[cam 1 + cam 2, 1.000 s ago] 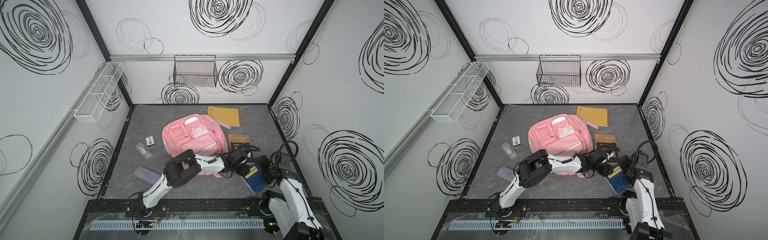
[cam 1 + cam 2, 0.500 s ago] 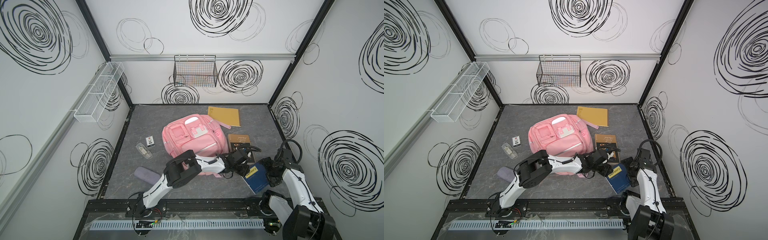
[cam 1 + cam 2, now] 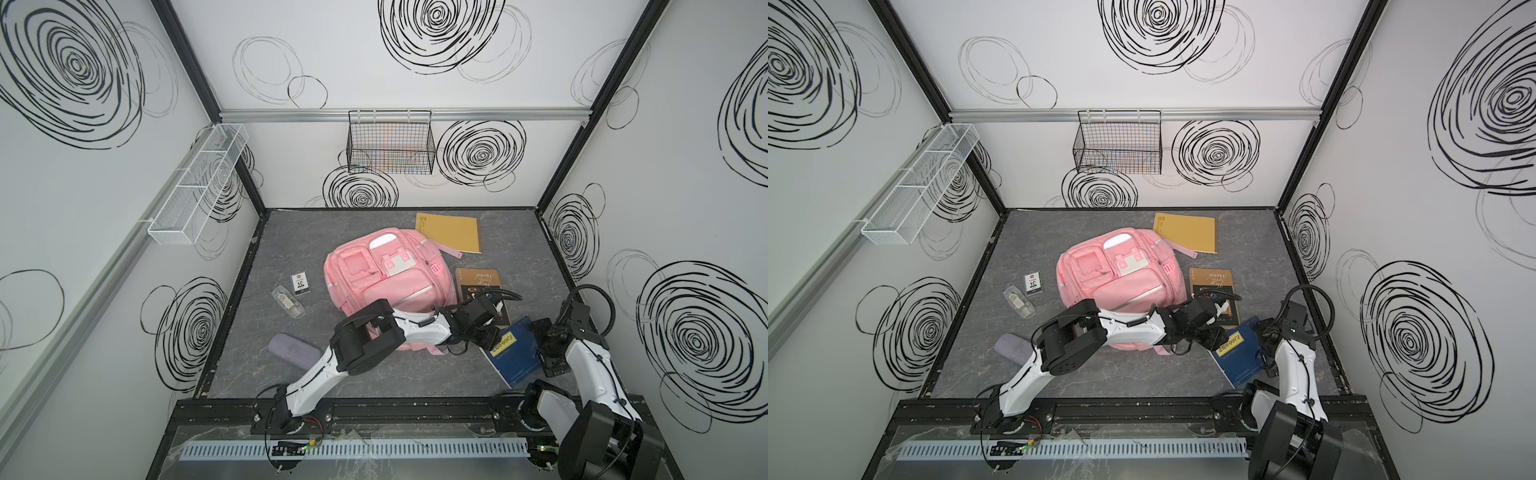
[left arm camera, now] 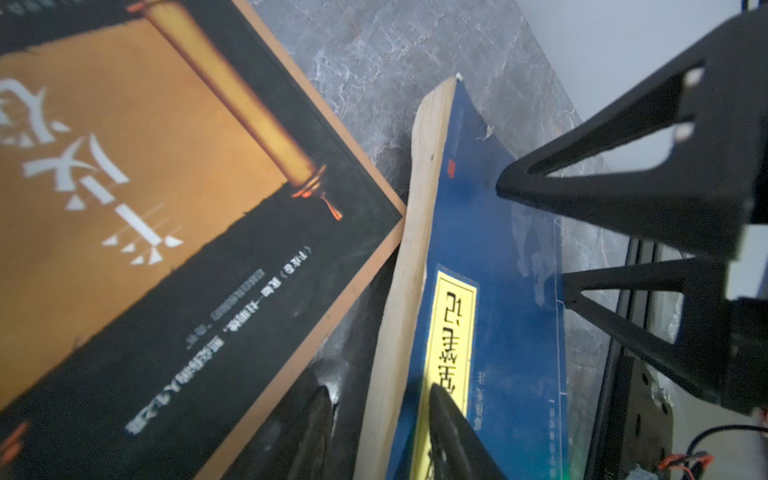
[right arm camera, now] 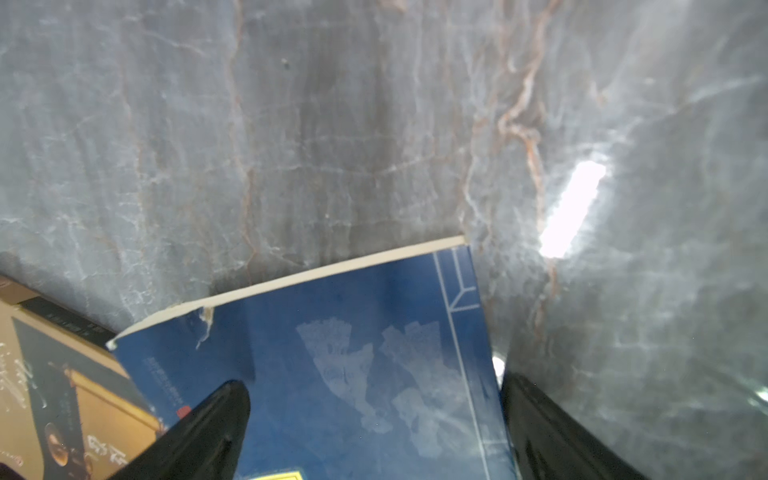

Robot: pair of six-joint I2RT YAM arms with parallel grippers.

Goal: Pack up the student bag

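Observation:
The student bag, pink with white flaps, lies flat at the middle of the floor. To its right, near the front, is a blue book with a yellow label. My left gripper reaches across the bag's front and is part open around the blue book at its page edge. One finger lies on the label and one is beside the page edge. My right gripper stands open over the blue book's opposite side, one finger above the cover and one beyond its edge.
A brown book lies between bag and blue book. A yellow envelope is behind the bag. A card, a clear pouch and a purple case lie to the left. A black wire basket and a white wire shelf hang on the walls.
My right arm has swung its elbow back while its open gripper stays by the blue book's right side. The left gripper stays part open in place.

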